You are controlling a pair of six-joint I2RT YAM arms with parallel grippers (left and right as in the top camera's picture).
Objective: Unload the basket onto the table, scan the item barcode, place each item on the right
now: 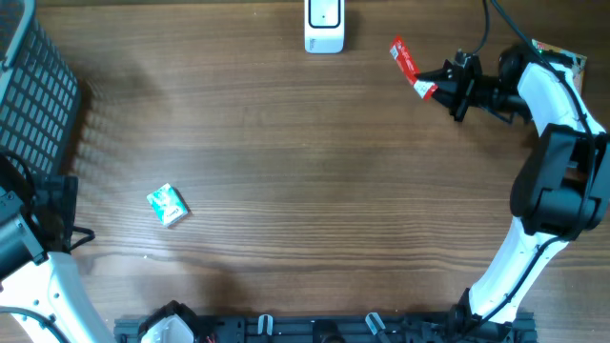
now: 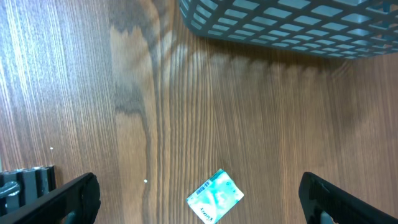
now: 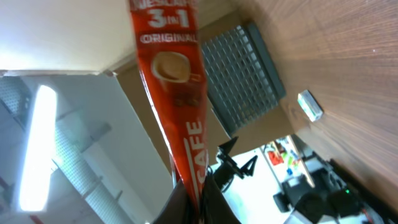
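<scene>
Your red sachet (image 1: 406,65) is at the far right of the table (image 1: 286,171), a little to the right of the white scanner (image 1: 324,24) and not touching it. Your right pincer (image 1: 440,84) is clamped tight on one end of it. Your left pincer (image 2: 199,180) gapes wide and holds nothing, hanging over a green packet (image 2: 214,196) lying flat. A grey basket (image 1: 33,90) sits at the far left
</scene>
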